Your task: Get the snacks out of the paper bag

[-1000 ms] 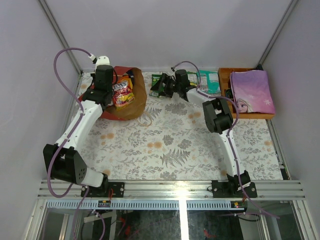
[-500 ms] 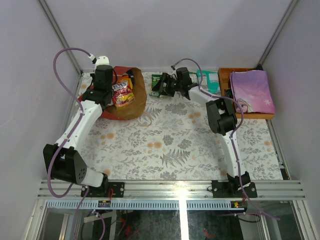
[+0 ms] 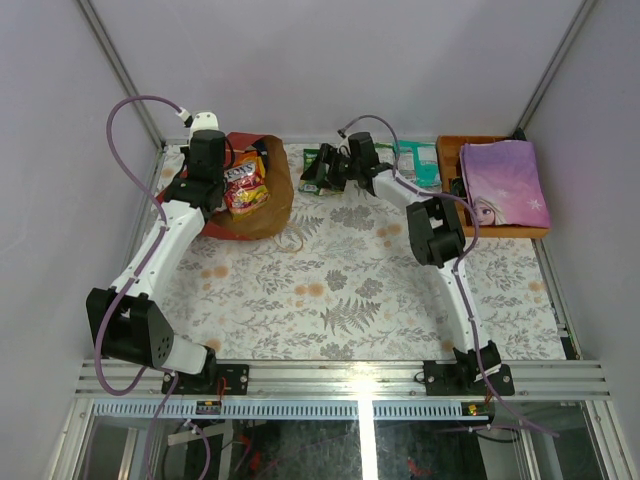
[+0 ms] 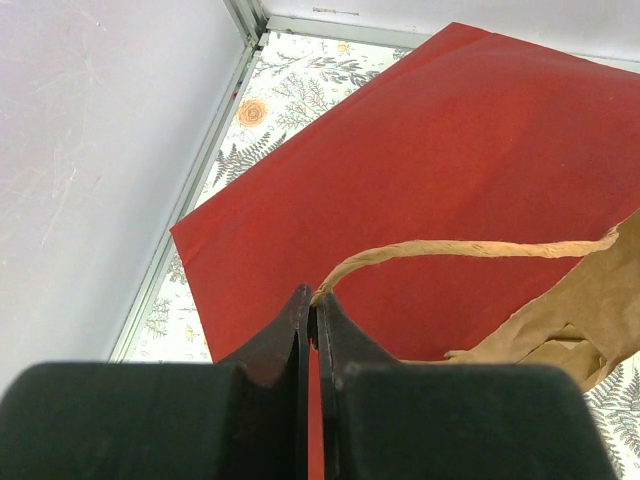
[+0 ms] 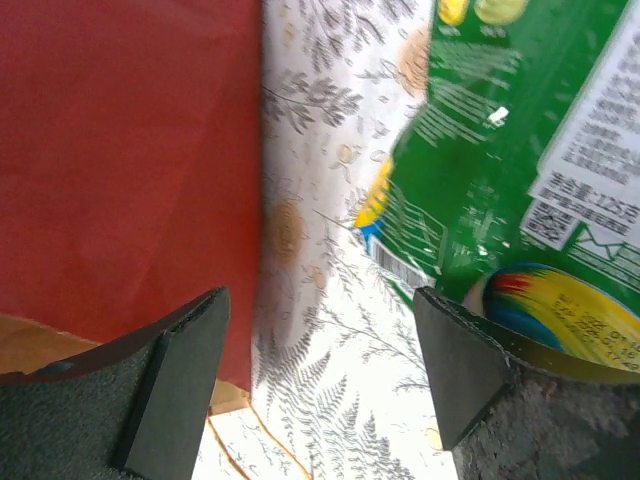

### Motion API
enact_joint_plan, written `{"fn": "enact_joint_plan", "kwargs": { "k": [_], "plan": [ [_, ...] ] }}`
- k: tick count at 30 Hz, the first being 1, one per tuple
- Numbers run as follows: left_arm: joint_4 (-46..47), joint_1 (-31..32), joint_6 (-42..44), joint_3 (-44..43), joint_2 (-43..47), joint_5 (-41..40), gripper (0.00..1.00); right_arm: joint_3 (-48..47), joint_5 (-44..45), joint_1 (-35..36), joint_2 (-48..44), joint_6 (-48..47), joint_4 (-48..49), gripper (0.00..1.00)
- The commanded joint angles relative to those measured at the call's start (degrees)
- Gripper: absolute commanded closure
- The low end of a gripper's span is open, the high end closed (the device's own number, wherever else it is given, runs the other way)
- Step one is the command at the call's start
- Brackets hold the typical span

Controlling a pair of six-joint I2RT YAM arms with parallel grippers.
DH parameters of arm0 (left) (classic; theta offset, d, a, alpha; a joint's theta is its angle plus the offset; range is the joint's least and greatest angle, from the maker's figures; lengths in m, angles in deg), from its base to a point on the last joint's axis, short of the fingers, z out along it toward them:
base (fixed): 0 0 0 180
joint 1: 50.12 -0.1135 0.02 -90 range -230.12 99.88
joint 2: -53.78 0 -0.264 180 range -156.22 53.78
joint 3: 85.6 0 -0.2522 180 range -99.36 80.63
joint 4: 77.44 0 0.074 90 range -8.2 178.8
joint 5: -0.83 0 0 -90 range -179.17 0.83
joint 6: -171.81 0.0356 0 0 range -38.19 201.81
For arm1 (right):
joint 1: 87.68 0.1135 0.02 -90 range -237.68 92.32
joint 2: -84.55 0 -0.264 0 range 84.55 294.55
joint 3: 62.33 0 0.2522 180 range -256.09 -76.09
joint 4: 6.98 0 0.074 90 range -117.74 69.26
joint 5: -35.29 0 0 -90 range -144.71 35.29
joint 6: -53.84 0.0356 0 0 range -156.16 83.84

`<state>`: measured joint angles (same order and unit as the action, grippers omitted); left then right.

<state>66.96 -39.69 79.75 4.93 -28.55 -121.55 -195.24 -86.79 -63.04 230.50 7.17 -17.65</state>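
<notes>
The red paper bag [image 3: 258,212] lies on its side at the back left, brown mouth facing right. A yellow-red snack packet [image 3: 245,186] shows in the mouth. My left gripper [image 3: 205,172] is over the bag's left edge. In the left wrist view that gripper [image 4: 313,300] is shut on the bag's twisted paper handle [image 4: 470,248] above the red side [image 4: 450,170]. My right gripper [image 3: 318,180] hovers open by a green packet [image 3: 311,158]. Its fingers [image 5: 180,370] span bare cloth between the bag [image 5: 120,150] and the green packet [image 5: 500,180].
Teal packets [image 3: 415,160] lie at the back behind the right arm. An orange-brown tray [image 3: 450,150] at the back right holds a purple princess book [image 3: 503,182]. Metal frame posts and grey walls close in the back and both sides.
My right gripper has risen a little. The left arm, the bag and the packets have not moved.
</notes>
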Motion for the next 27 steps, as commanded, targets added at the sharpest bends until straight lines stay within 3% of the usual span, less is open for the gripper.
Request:
{"fn": "enact_joint_plan", "kwargs": {
  "k": [1, 10, 14, 21, 24, 27],
  "plan": [
    [2.42, -0.35, -0.06, 0.40, 0.76, -0.86, 1.00, -4.16, -0.48, -0.53, 1.97, -0.50, -2.10, 0.17],
    [2.38, -0.33, 0.00, -0.05, 0.19, -0.66, 1.00, -17.36, -0.79, -3.26, 11.69, 1.65, -4.58, 0.14],
    [2.08, -0.35, 0.04, -0.23, 0.27, -0.83, 1.00, -18.85, -2.17, -3.79, 12.32, 3.09, -2.05, 0.13],
    [1.66, -0.33, -0.52, -0.69, 0.91, 0.18, 1.00, -15.15, -6.91, -3.82, 6.74, 3.46, 3.20, 0.11],
    [1.50, -0.33, -0.73, -0.68, 1.40, 0.55, 1.00, -8.80, -9.53, -3.73, 1.42, 5.34, 9.89, 0.09],
    [1.41, -0.24, -1.18, -0.76, 2.15, 1.25, 1.00, -0.90, -9.15, -3.78, -5.55, 5.85, 17.24, 0.00]
  ]
}}
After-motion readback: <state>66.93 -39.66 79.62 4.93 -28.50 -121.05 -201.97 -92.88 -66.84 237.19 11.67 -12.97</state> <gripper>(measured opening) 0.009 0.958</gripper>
